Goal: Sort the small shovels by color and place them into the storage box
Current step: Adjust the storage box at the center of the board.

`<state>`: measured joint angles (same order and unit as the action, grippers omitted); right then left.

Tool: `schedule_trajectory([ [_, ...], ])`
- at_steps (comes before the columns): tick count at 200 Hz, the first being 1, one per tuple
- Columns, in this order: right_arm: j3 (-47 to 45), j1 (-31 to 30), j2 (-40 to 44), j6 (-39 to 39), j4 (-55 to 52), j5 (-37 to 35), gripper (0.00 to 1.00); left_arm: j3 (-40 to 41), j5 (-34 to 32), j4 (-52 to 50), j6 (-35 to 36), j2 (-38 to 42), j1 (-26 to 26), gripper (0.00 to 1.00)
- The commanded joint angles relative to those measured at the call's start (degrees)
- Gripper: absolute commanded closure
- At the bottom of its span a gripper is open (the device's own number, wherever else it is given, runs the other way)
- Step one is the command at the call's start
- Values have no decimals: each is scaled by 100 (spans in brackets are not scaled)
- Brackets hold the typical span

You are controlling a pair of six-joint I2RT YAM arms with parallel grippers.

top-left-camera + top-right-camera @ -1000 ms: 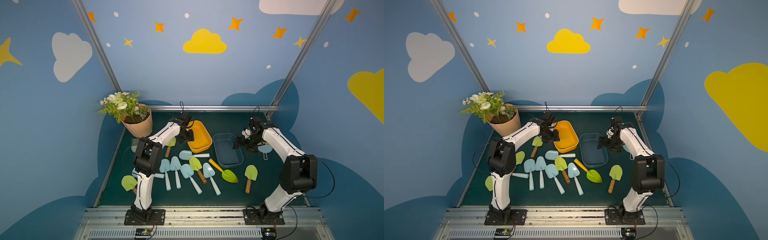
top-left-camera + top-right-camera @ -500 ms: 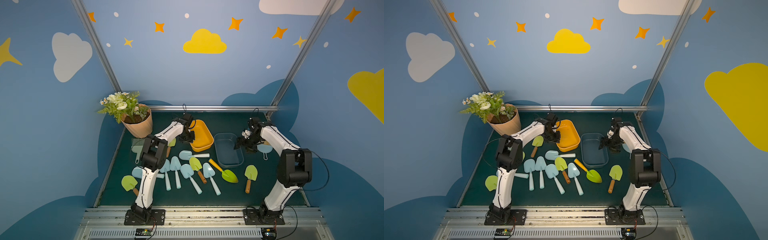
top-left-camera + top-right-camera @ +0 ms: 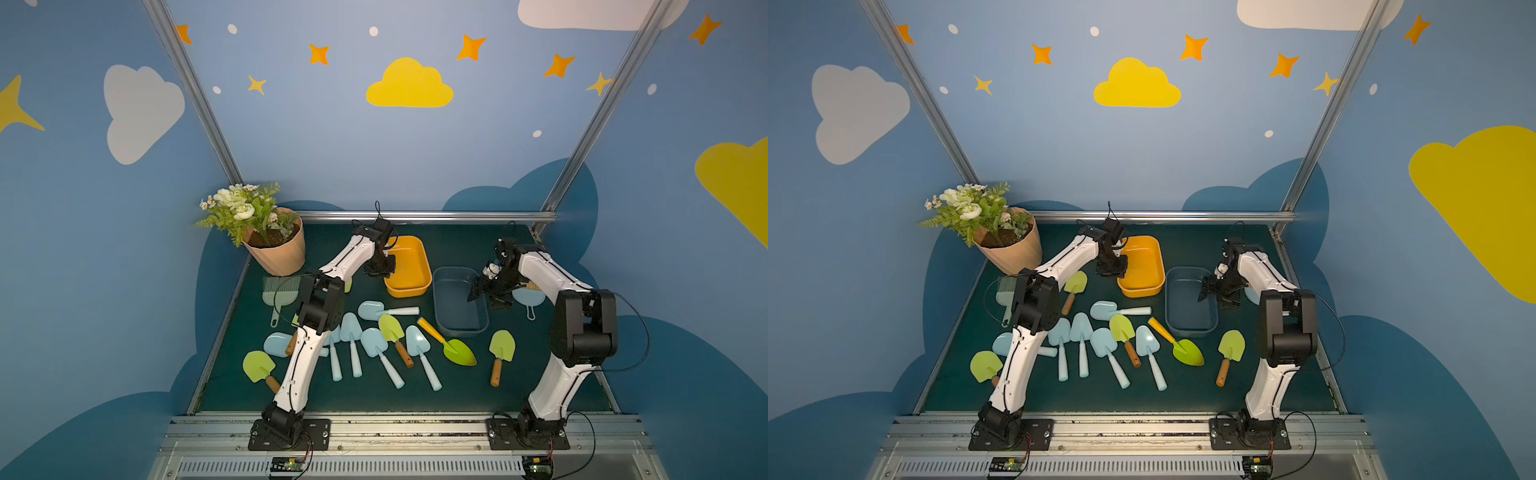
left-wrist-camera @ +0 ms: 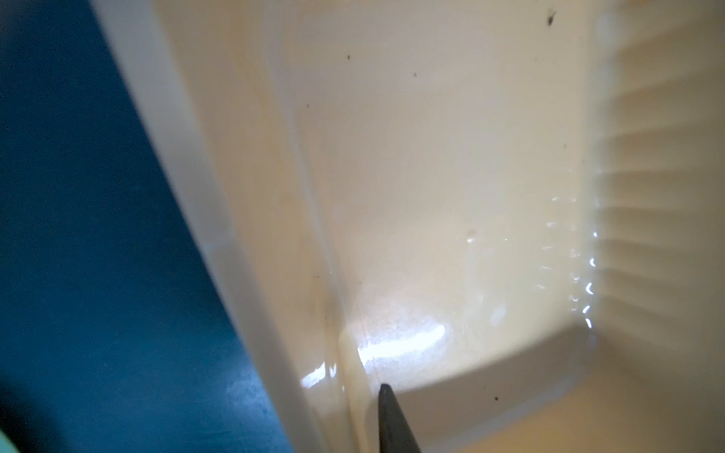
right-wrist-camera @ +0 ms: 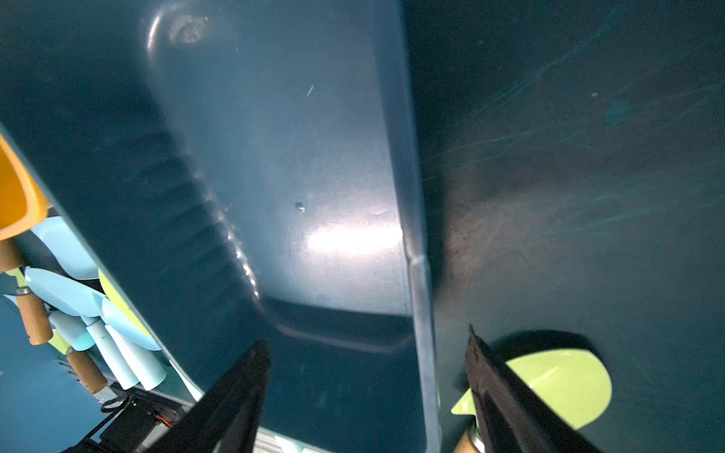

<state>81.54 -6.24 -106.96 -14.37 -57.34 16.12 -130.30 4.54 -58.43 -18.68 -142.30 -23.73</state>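
In both top views the orange box [image 3: 409, 291] and the blue box [image 3: 460, 332] sat side by side in the back half of the desk [image 3: 478, 395], near each other but apart. Each showed a bare floor. All the shovels lay outside them. The blue shovels [image 3: 351, 326] and green shovels [image 3: 502, 345] were spread in a loose row in front of the boxes, some partly hidden by the left arm [image 3: 303, 365]. Open desk ran between the boxes and the back rail [image 3: 436, 216], and along the front edge. The left end effector [image 3: 1112, 270] hung at the orange box's left wall, with one green shovel [image 3: 1076, 283] just to its left. The right end effector [image 3: 1214, 291] hung at the blue box's right wall, with a pale blue brush [image 3: 530, 297] just to its right.

In the left wrist view the orange box [image 4: 451, 157] filled most of the frame, its rim running diagonally against the desk [image 4: 78, 235]. The left end effector [image 4: 386, 396] was closed to a single dark tip at the foot of the inner wall. Whether it pinched the wall could not be told.

In the right wrist view the right end effector [image 5: 367, 337] stood wide. One finger was over the floor of the blue box [image 5: 314, 137], the other was outside over the desk [image 5: 588, 157], and the rim passed between them. A green shovel [image 5: 561, 384] lay just behind the outer finger. Blue shovels [image 5: 62, 292] showed past the far wall.
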Motion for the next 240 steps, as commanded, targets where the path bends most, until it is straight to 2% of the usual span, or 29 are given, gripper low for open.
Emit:
schedule_trajectory([
  [1,-1,34,-78,-17,52,171,22,-365,-57,-560,466,-215,-27,97],
  [34,-63,51,-149,-4,124,266,26,-452,-163,-691,662,-268,-31,97],
  [129,-44,155,-522,-90,319,236,54,-463,-265,-829,841,-213,-33,97],
  [156,163,271,-645,-118,375,127,71,-470,-306,-865,879,-182,-36,97],
  [186,508,335,-815,-139,355,-5,84,-472,-288,-873,876,-145,-44,97],
  [219,1049,412,-1093,-158,266,-146,95,-514,-260,-872,918,-175,-75,97],
  [240,1446,427,-1367,-171,182,-129,97,-506,-251,-871,940,-177,-89,97],
])
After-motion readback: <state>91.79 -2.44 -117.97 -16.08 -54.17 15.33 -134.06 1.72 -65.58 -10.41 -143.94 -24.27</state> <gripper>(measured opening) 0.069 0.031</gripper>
